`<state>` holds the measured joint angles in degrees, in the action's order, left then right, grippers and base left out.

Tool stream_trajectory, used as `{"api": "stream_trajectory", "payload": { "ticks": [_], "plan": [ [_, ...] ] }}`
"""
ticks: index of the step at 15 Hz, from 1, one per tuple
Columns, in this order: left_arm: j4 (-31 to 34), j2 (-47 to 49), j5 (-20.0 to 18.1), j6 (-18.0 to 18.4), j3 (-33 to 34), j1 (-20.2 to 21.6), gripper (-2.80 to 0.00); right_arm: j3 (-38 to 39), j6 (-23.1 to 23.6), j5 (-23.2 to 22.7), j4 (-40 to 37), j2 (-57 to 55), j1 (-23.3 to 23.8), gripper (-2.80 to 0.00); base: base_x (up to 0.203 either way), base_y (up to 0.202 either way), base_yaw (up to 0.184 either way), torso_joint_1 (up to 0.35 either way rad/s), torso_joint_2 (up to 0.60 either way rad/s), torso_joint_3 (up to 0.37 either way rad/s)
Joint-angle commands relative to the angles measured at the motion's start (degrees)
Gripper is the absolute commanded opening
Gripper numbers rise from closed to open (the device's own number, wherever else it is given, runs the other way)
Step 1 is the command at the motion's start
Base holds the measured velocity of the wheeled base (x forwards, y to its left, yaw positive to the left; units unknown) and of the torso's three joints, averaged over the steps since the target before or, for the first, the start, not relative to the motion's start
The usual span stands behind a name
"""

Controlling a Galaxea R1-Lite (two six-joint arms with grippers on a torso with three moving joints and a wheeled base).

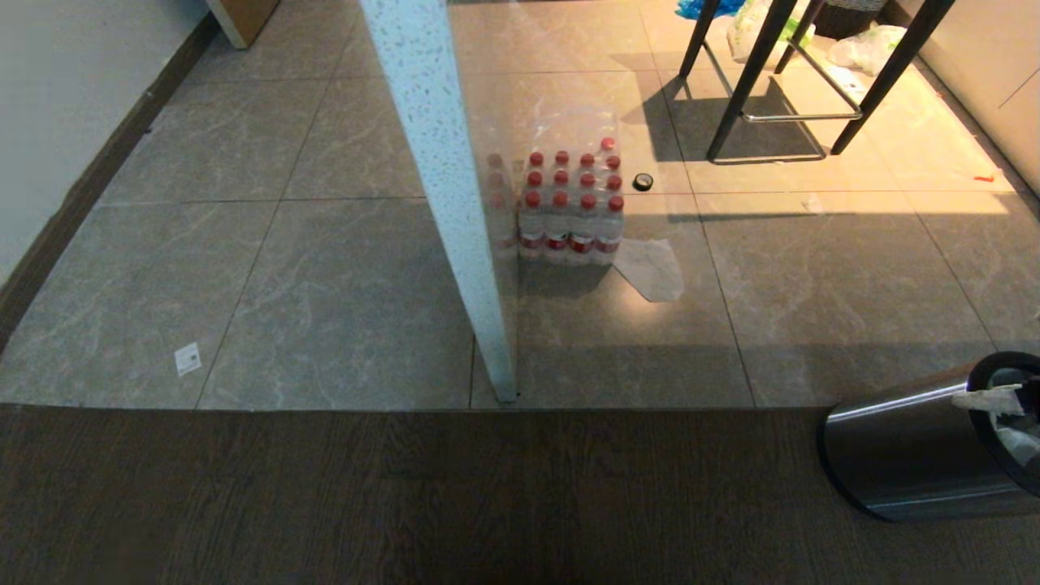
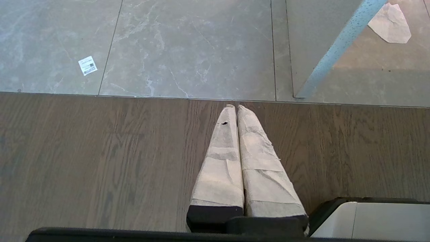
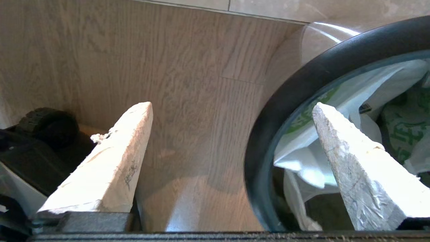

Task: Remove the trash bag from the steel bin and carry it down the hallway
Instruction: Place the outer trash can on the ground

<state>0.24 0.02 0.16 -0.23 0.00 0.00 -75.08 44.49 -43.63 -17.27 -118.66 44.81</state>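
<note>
The steel bin stands on the wood floor at the lower right of the head view, shiny with a black rim. Inside it lies the trash bag, thin white plastic with green print. My right gripper is open and straddles the rim. One taped finger is outside over the floor, and the other finger is over the bag inside the bin. In the head view, only one pale fingertip shows at the bin's mouth. My left gripper is shut and empty, parked above the wood floor.
A white speckled post stands at the tile edge. Behind it are a pack of red-capped water bottles, a sheet of paper and a small tape roll. Black stool legs are at the back right. My base wheel is beside the bin.
</note>
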Motion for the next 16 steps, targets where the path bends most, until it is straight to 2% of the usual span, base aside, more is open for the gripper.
{"api": "stream_trajectory", "payload": {
  "ticks": [1, 5, 10, 16],
  "plan": [
    [0.02, -0.02, 0.02, -0.03, 0.0, 0.0, -2.8, -0.68, 0.08, -0.16, -0.21, -2.47, 0.01, 0.0, 0.0, 0.0, 0.0, 0.0, 0.0, 0.0],
    [0.02, -0.02, 0.02, -0.03, 0.0, 0.0, -2.8, -0.51, -0.01, -0.72, -0.22, -4.42, -0.08, 0.0, 0.0, 0.0, 0.0, 0.0, 0.0, 0.0],
    [0.02, -0.02, 0.02, -0.03, 0.0, 0.0, -2.8, -1.76, -0.02, -5.36, -0.95, -6.67, -0.08, 0.0, 0.0, 0.0, 0.0, 0.0, 0.0, 0.0],
    [0.02, -0.02, 0.02, -0.03, 0.0, 0.0, -2.8, -4.57, 0.64, -5.41, -1.64, -10.38, -0.07, 0.0, 0.0, 0.0, 0.0, 0.0, 0.0, 0.0]
  ]
}}
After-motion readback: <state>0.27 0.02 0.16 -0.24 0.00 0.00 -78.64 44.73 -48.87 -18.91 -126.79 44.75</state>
